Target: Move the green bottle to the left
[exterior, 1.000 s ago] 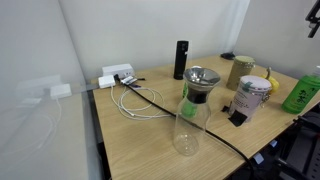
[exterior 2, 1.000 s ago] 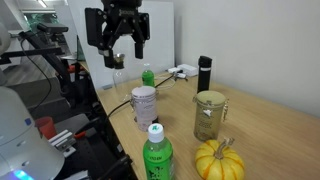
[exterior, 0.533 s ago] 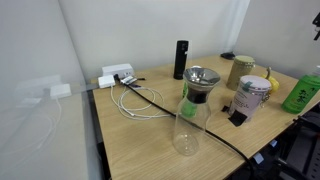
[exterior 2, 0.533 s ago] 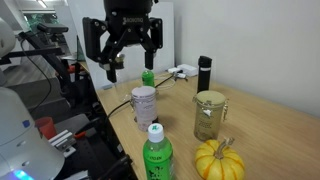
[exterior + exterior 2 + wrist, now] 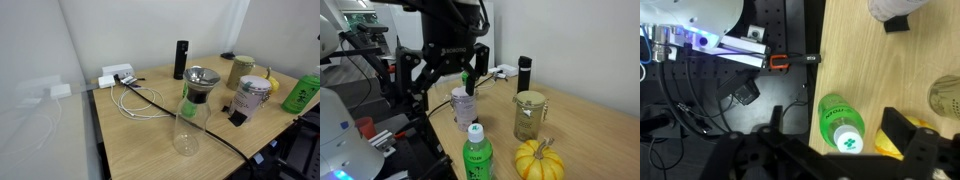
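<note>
Though partly cropped, green bottle (image 5: 474, 158) recognisable.

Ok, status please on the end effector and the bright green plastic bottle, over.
End effector open, empty, overhead. Bright green plastic bottle upright, untouched. White cylindrical can and orange pumpkin close beside it.

The arm (image 5: 446, 28) above the jaws is matt black. The jaws are black too, angular, with jointed links.

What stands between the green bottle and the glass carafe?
A white labelled canister stands between the green bottle and the glass carafe, in an exterior view.
</note>
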Motion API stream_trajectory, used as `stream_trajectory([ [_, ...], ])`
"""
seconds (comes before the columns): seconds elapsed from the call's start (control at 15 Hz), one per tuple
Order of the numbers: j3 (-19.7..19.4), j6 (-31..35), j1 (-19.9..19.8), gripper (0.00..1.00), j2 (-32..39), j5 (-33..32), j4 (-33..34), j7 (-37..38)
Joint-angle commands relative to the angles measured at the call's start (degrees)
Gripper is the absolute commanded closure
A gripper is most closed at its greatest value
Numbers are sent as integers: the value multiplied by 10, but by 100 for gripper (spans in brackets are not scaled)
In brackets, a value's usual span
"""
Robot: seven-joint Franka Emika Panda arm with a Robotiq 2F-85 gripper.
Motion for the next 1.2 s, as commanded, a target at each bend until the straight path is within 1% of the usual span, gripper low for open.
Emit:
stream_trajectory([
  [0.0, 10, 21, -9, 0, 51, -26, 0, 13],
  [0.13, 11, 43, -8, 0, 78, -45, -1, 23],
  [0.2, 2, 21, -1, 0, 55, -29, -1, 11],
  [0.33, 1, 24, 1, 0, 65, -31, 1, 12],
  [0.67, 2, 23, 0, 0, 58, -31, 1, 12],
  [0.8, -3, 25, 6, 0, 69, -19, 4, 5],
  [1.0, -10, 46, 13, 0, 85, -4, 8, -7],
  [1.13, -9, 70, 13, 0, 97, -11, 7, -3],
])
